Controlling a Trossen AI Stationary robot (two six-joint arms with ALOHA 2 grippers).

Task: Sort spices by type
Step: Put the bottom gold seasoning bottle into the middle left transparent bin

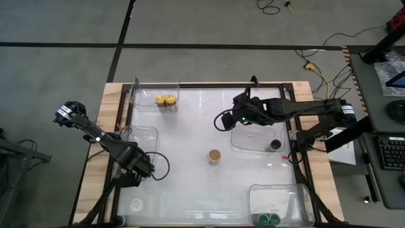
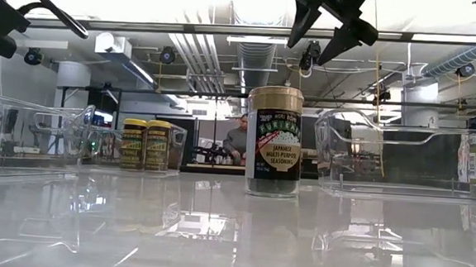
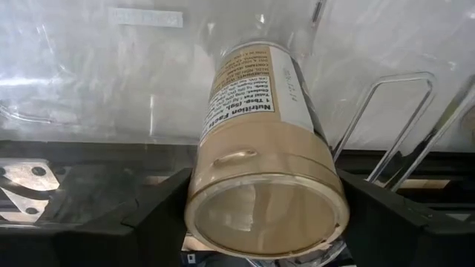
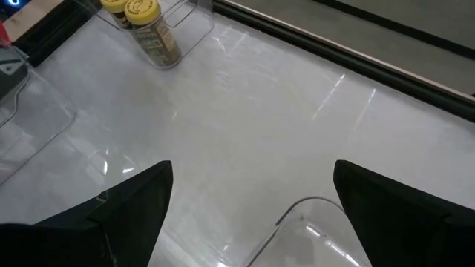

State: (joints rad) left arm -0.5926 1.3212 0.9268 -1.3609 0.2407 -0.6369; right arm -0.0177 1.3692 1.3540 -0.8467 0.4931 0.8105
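Note:
My left gripper (image 1: 144, 168) (image 3: 263, 222) is at the table's left side, beside a clear tray (image 1: 149, 133), and is shut on a tan-lidded spice jar (image 3: 260, 126). A second tan-lidded jar (image 1: 214, 156) (image 2: 274, 141) stands upright on its base at the table's middle. My right gripper (image 1: 226, 119) (image 2: 323, 35) (image 4: 252, 200) hangs open high above the table, farther away and to the right of that jar, touching nothing. Two yellow-lidded jars (image 1: 166, 100) (image 2: 146, 144) (image 4: 148, 26) stand in the far left tray. My left gripper pinches the jar between its two fingers at the lid end (image 3: 204, 200), one finger (image 3: 159, 215) on each side of the tan lid. The jar runs along the fingers, lid toward the wrist and base pointing away. Whether it is clear of the table does not show.
A black-lidded jar (image 1: 275, 145) stands in the clear tray at the right (image 1: 243, 142). Two green-lidded jars (image 1: 267, 219) are in the near right tray (image 1: 259, 190). The middle of the table around the standing jar is bare. Cables and desks lie beyond the table's right edge.

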